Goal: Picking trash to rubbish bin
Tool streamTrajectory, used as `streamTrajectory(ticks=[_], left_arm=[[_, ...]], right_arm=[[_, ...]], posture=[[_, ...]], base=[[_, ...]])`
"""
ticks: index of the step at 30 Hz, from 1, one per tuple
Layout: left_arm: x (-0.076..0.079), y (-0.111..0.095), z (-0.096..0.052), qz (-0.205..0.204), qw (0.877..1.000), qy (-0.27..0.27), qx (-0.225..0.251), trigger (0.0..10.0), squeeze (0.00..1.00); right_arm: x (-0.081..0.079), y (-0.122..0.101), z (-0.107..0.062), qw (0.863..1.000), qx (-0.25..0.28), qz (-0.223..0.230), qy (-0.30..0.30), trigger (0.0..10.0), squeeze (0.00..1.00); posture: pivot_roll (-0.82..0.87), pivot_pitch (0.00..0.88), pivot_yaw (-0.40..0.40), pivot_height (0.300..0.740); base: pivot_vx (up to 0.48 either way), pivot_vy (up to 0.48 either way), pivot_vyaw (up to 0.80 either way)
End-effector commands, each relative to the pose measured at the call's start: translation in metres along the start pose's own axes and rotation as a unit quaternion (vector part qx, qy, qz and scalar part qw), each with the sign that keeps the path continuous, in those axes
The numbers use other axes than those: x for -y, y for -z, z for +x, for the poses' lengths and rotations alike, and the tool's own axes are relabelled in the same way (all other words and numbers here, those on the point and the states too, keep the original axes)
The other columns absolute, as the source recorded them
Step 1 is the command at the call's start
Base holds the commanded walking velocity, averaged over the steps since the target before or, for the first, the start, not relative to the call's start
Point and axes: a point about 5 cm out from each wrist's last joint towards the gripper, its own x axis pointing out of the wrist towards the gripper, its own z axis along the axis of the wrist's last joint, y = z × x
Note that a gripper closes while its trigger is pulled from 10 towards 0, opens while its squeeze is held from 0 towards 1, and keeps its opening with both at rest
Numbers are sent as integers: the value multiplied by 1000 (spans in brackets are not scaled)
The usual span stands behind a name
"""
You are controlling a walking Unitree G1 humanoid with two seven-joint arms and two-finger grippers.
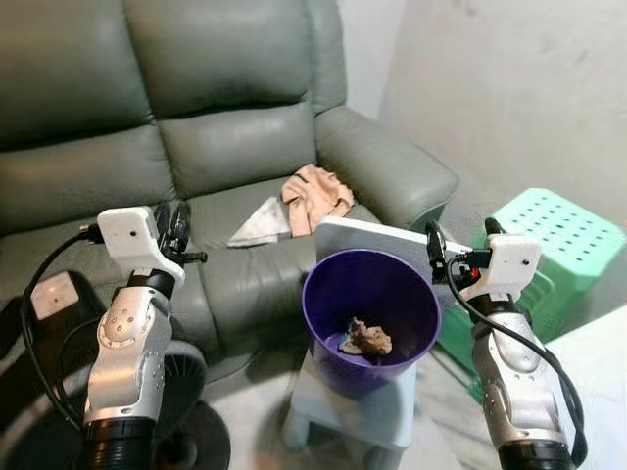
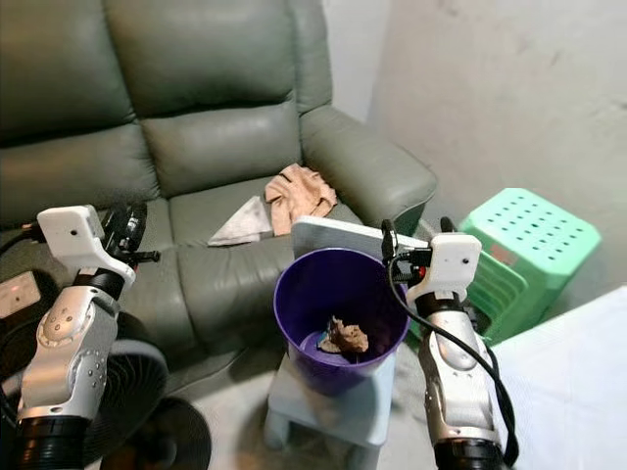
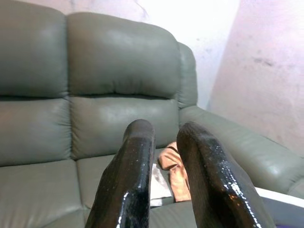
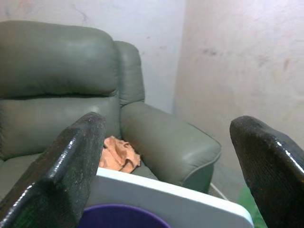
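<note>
Grey-green leather sofa [image 1: 196,147] against a pale plaster wall [image 1: 509,88]. On its seat cushion: crumpled peach cloth [image 1: 315,196], with a grey-white paper scrap [image 1: 261,223] just beside it. Purple rubbish bin [image 1: 370,318] on a pale stool [image 1: 358,411] before the sofa, a brown crumpled scrap [image 1: 367,338] inside, the stool's pale backrest behind it. Green plastic stool [image 1: 554,230] at right. Left gripper [image 3: 164,156]: raised over the sofa's edge, fingers nearly together, holding nothing. Right gripper [image 4: 171,161]: beside the bin, fingers spread wide, empty.

soft dim light; slightly grainy
</note>
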Motion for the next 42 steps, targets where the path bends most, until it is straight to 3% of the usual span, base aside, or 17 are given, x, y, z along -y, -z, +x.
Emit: streamTrajectory(ticks=[1,29,42], left_arm=[[7,-1,3,-1,1000,10,0,10000,0],[16,2,7,0,999,37,1,10000,0],[32,7,7,-6,997,77,-12,10000,0]], right_arm=[[6,-3,0,1000,1,-6,12,10000,0],[3,-2,1,1000,1,-9,10,10000,0],[2,-1,0,1000,0,-8,13,10000,0]], posture=[[133,5,-21,715],[122,0,-15,715],[119,0,-7,715]], base=[[0,0,-750],[0,0,-744],[0,0,-723]])
